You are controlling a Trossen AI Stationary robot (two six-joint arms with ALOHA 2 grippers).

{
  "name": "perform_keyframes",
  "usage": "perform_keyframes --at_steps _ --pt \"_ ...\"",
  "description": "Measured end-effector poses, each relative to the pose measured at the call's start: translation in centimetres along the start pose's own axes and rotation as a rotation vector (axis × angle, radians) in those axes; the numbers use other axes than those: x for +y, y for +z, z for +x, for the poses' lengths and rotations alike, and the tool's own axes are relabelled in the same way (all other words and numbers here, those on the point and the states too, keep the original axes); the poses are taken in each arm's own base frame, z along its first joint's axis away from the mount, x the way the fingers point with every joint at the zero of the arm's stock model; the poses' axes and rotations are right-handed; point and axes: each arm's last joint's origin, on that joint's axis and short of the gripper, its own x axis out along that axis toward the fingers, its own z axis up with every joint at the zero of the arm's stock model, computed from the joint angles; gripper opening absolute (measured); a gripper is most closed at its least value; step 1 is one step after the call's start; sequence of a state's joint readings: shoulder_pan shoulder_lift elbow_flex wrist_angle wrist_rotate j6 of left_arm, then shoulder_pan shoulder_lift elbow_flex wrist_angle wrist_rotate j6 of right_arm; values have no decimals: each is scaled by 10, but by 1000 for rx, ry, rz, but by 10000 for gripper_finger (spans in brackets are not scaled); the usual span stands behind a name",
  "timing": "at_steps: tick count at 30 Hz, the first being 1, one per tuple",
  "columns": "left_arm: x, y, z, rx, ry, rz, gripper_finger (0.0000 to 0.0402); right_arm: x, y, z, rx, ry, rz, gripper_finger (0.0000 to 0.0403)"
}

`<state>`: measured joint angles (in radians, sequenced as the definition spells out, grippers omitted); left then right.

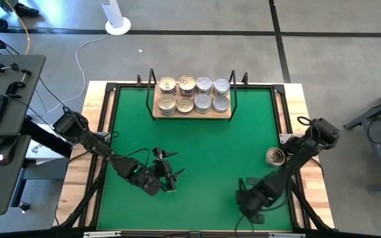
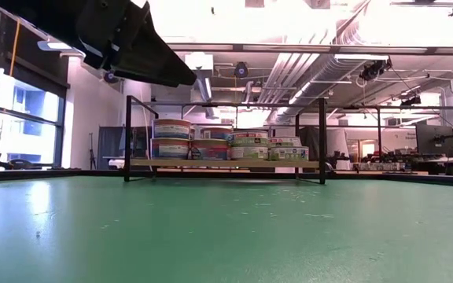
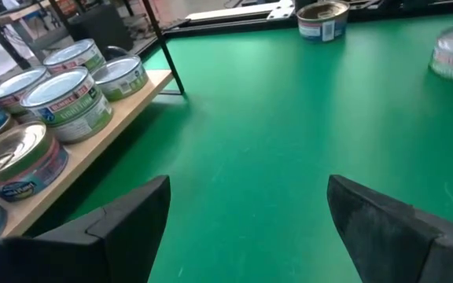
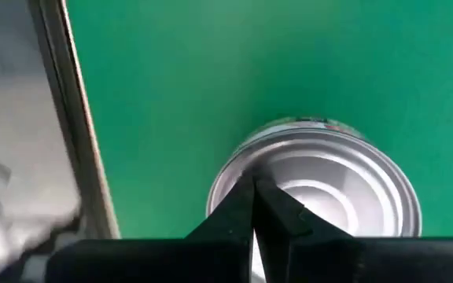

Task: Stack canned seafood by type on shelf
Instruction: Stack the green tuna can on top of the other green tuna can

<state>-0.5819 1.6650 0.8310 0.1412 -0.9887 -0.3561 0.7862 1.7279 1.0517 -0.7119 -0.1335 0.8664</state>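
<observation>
right gripper (image 4: 254,206): fingers pressed together, nothing between them; tips over the lid of a silver-lid can (image 4: 314,185), lower centre of the right wrist frame
that can: lies flat, lid up, round so no long axis; sits just under the fingertips
gold-lid can (image 1: 275,157): right side of the high frame, beside the right arm, which is nearer
left gripper (image 1: 165,169): fingers apart, empty, lower centre-left
shelf (image 1: 190,114): upper centre, eight stacks showing
judgement: fingers must spread before any grasp
</observation>
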Motion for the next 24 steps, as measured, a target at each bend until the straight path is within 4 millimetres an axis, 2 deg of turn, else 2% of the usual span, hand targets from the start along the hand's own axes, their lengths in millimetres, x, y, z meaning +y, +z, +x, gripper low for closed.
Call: perform_keyframes --at_steps 6,9,12,16,20,24 --pt "0 0 0 -4 -1 -5 328 -22 58 -8 -451 -99 -89 4" --pt "-1 1 0 -4 -5 -7 328 -24 79 -22 -647 -108 -176 2" --pt "-2 0 0 11 -45 -7 328 -24 82 -34 -721 -132 -217 3" --pt "-4 -3 3 57 -129 12 328 -32 76 -32 -671 -214 -166 24" --pt "-9 -19 11 101 -111 90 328 -41 69 -21 -635 -238 -121 84" --pt "-15 -36 22 149 -129 135 328 -50 63 -3 -704 -192 -95 165"
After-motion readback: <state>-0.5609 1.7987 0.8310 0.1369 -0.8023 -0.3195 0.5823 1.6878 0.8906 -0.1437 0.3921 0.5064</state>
